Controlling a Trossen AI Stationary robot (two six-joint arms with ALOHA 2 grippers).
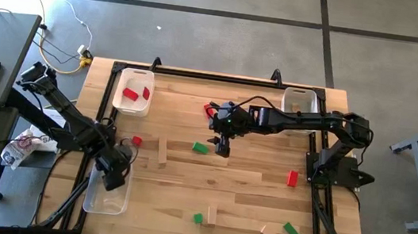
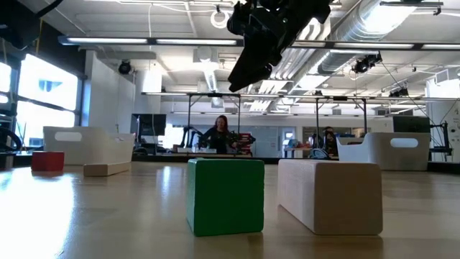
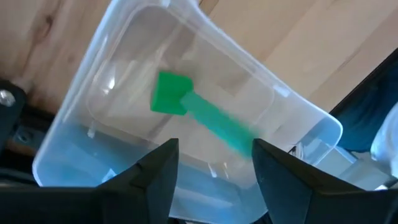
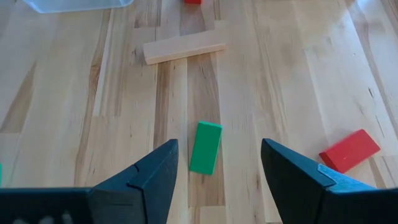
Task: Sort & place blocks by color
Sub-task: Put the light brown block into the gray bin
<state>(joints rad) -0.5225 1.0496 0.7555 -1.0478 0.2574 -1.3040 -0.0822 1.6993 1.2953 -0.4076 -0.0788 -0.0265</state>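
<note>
Two blocks lie in the near-left tray point(image 3: 93, 81) — others point(image 1: 200, 147) scattered mid-table.

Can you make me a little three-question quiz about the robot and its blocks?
1. True or false: the left gripper is over a clear tray with two green blocks in it.
2. Which colour is the block right below the right gripper? A red, B green, C wood.
3. Fill in: the white tray in the far left corner holds two ___ blocks.

Key: 1 true; 2 B; 3 red.
</note>
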